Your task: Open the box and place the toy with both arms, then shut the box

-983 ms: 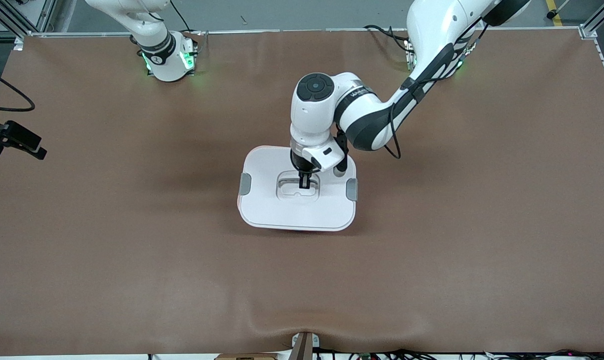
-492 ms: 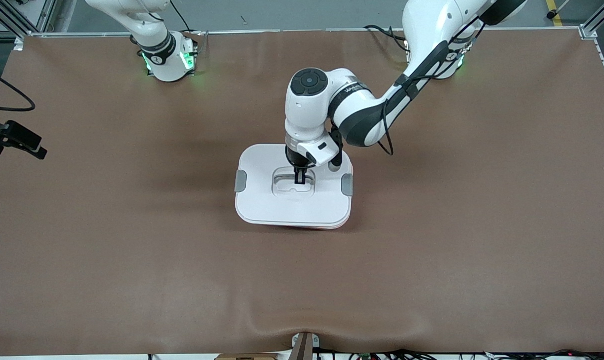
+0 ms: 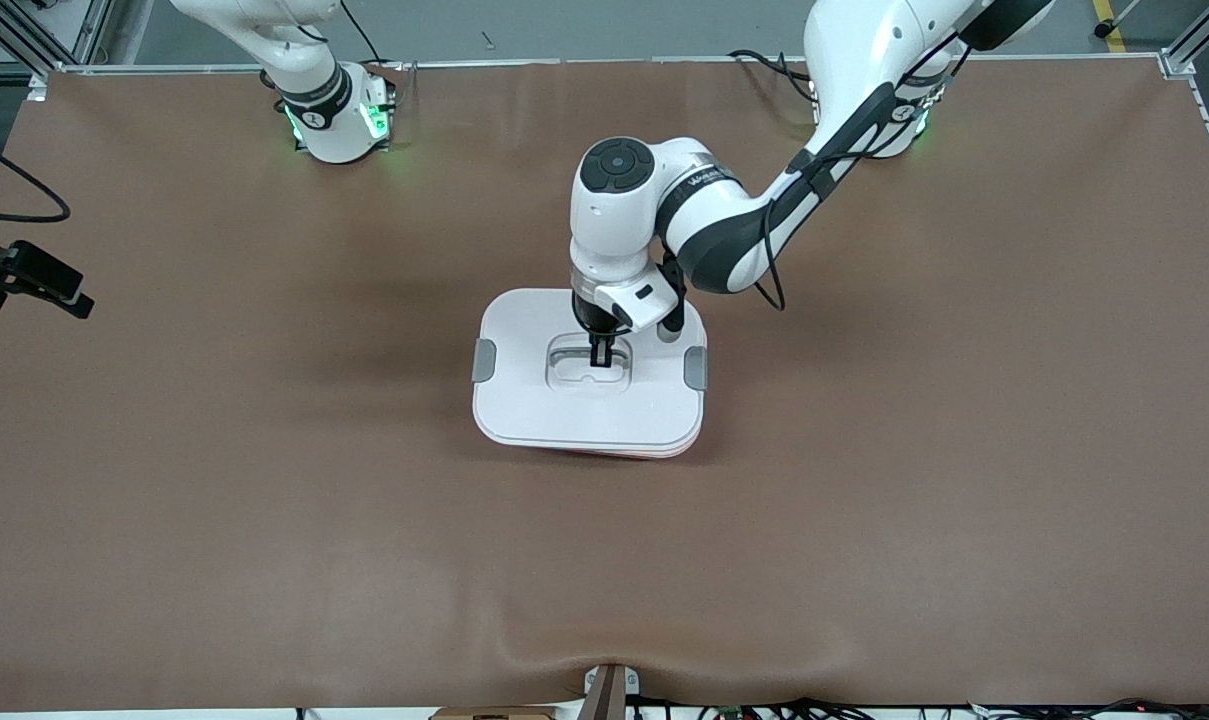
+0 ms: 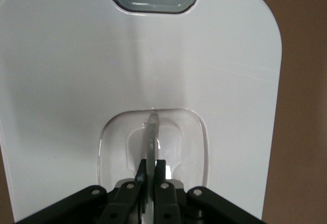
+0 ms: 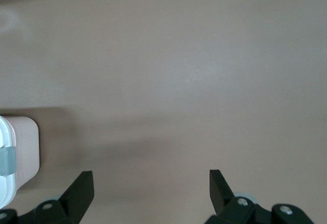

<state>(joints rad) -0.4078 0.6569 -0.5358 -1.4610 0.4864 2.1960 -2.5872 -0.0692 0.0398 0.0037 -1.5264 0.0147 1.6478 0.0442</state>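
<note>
The box's white lid [image 3: 564, 405] lies over its pinkish-red base [image 3: 654, 454], of which only a thin strip shows at the edge nearest the front camera. Grey clips [image 3: 484, 360] [image 3: 695, 368] sit at the lid's two short ends. My left gripper [image 3: 600, 357] reaches straight down into the recessed centre and is shut on the thin clear handle [image 4: 152, 132]; in the left wrist view the gripper [image 4: 151, 165] pinches the handle's blade. My right gripper [image 5: 151, 179] is open over bare table, with the box's end [image 5: 23, 147] off to one side. The toy is hidden.
Brown mat [image 3: 864, 500] covers the whole table around the box. The right arm's base [image 3: 339, 115] and the left arm's base [image 3: 904, 125] stand along the table's edge farthest from the front camera. A brown fixture [image 3: 609, 690] sticks up at the nearest edge.
The left gripper has carried the lid a little away from the front camera, then held still. The right arm has not moved.
</note>
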